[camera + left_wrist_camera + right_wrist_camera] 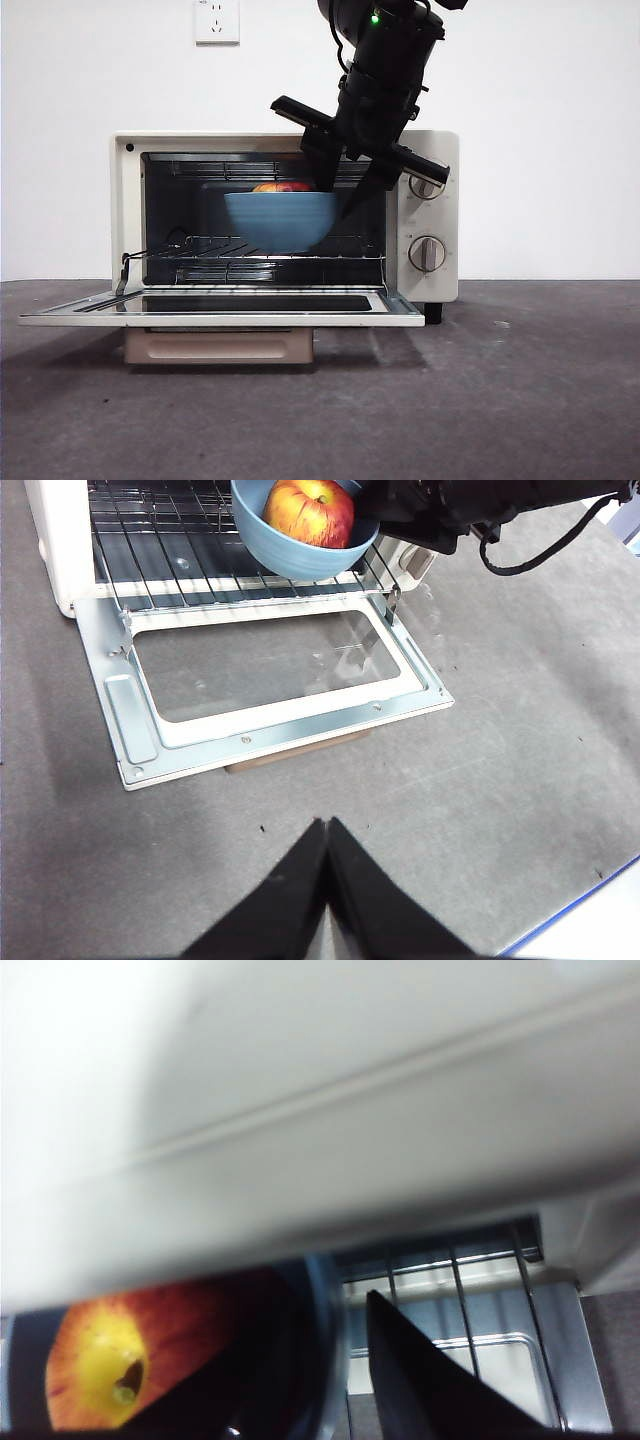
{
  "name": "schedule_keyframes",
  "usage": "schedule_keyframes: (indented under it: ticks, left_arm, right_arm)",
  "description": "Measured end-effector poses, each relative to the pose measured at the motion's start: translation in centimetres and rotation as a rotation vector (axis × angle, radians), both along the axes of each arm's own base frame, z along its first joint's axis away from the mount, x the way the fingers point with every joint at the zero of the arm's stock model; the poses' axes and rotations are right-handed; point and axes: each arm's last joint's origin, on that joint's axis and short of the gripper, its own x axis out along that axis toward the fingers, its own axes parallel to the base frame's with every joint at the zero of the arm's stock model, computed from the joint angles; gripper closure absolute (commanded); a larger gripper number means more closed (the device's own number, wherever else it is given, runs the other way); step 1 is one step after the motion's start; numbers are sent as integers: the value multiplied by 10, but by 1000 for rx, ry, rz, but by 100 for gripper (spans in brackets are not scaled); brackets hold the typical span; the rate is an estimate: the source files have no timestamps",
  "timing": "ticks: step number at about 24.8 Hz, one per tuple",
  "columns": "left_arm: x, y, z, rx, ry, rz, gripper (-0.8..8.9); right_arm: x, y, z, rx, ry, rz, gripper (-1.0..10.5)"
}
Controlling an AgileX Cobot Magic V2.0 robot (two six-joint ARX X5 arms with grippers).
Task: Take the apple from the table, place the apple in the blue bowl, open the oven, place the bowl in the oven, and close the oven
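Observation:
The cream-white oven (432, 150) stands with its door (220, 306) folded down flat. The blue bowl (280, 220) stands in the oven's mouth, on the wire rack (215, 247), with the apple (282, 187) in it. My right gripper (345, 190) comes down from above and is part open at the bowl's right rim, one jaw inside and one outside. The right wrist view shows the apple (110, 1360), the bowl's rim (320, 1330) and my right gripper (320, 1385) under the oven's top. My left gripper (327, 825) is shut and holds nothing, above the table (480, 780) in front of the door (270, 670).
Two round knobs (427, 253) sit on the oven's right panel, close to the right arm. A wall socket (217, 20) is on the white wall behind. A pale blue-edged strip (590, 920) borders the table.

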Motion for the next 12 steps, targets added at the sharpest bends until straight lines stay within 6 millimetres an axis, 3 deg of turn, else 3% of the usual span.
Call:
schedule_keyframes:
  ticks: [8,12]
  left_arm:
    - [0,0,0,0,0,0,807]
    - [0,0,0,0,1,0,807]
  right_arm:
    - [-9,-5,24,4,-55,26,827]
    - [-15,-10,27,-43,-31,17,827]
